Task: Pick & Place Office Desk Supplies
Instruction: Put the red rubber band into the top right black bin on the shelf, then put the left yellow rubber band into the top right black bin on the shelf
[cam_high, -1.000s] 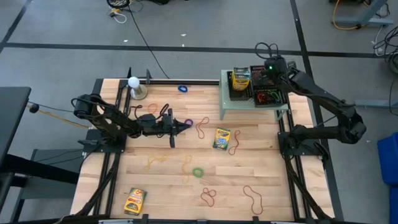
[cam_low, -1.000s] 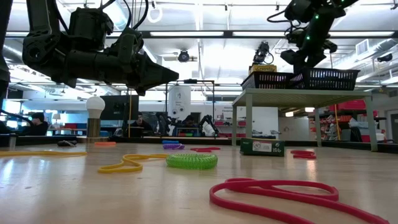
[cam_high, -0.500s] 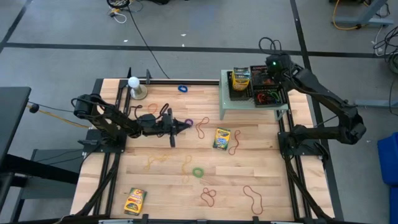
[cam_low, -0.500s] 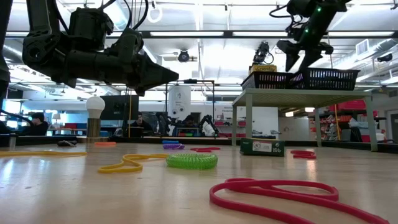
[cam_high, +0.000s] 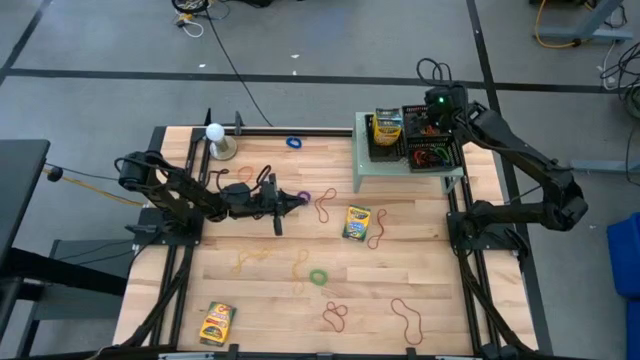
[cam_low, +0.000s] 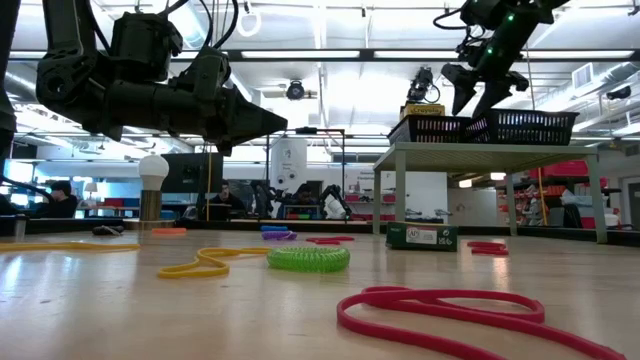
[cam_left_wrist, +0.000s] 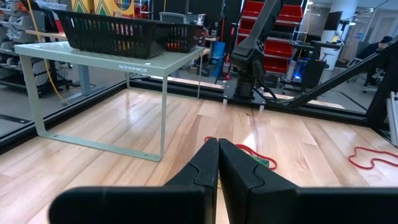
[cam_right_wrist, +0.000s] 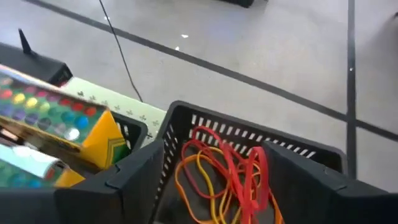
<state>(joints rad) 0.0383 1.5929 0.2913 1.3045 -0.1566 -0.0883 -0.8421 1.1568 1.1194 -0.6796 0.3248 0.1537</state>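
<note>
From above, we see three black baskets on a pale green stand (cam_high: 405, 170) at the table's far right. The left basket (cam_high: 386, 131) holds crayon boxes (cam_high: 388, 124); the rear right basket (cam_high: 431, 150) holds a tangle of red and orange rubber bands (cam_high: 428, 156). The right gripper (cam_high: 432, 112) hovers over that basket's far edge, empty, the bands beneath it. The left gripper (cam_high: 297, 199) waits mid-table, a purple band (cam_high: 303, 196) just beside its tip.

At table height, we see the right gripper (cam_low: 478, 92) with fingers spread above the baskets (cam_low: 485, 126).

From the left wrist, we see the left fingers (cam_left_wrist: 216, 163) pressed together, holding nothing.

From the right wrist, we see the bands (cam_right_wrist: 225, 174) lying loose in their basket between the parted fingers.
</note>
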